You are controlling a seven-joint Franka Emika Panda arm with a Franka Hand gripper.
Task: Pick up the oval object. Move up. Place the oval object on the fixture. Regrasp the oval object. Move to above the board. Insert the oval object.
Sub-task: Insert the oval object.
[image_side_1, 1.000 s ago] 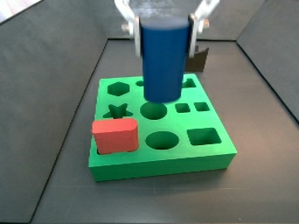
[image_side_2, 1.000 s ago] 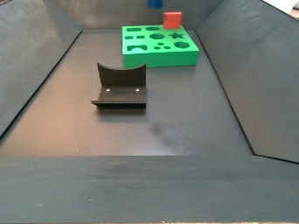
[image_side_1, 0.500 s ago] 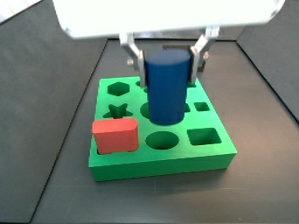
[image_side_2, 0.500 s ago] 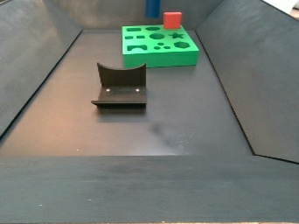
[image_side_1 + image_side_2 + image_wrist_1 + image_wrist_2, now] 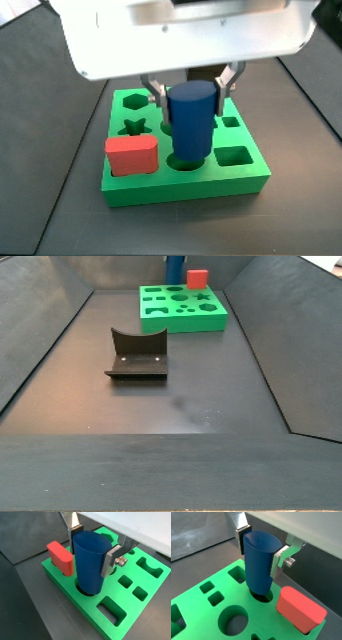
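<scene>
Claw (image 5: 92,546) over board (image 5: 127,614), clamped on oval object (image 5: 90,562), tip just above hole. Risk: oval misaligned, jams on rim; red block (image 5: 61,558) just beside.

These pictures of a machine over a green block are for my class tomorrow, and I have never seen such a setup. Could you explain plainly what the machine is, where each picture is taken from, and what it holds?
The machine is a robot arm ending in a gripper with two flat silver fingers. Two pictures come from cameras on the arm's wrist, looking down past the fingers. Two come from cameras fixed beside the table. On the dark floor lies the board, a green slab with shaped holes. A red block stands at one of its corners. Apart from it stands the fixture, a dark bracket, with nothing on it. The fingers grip the oval object, a blue peg held upright. Its lower end is just above a hole in the board, seen in both wrist views.
</scene>
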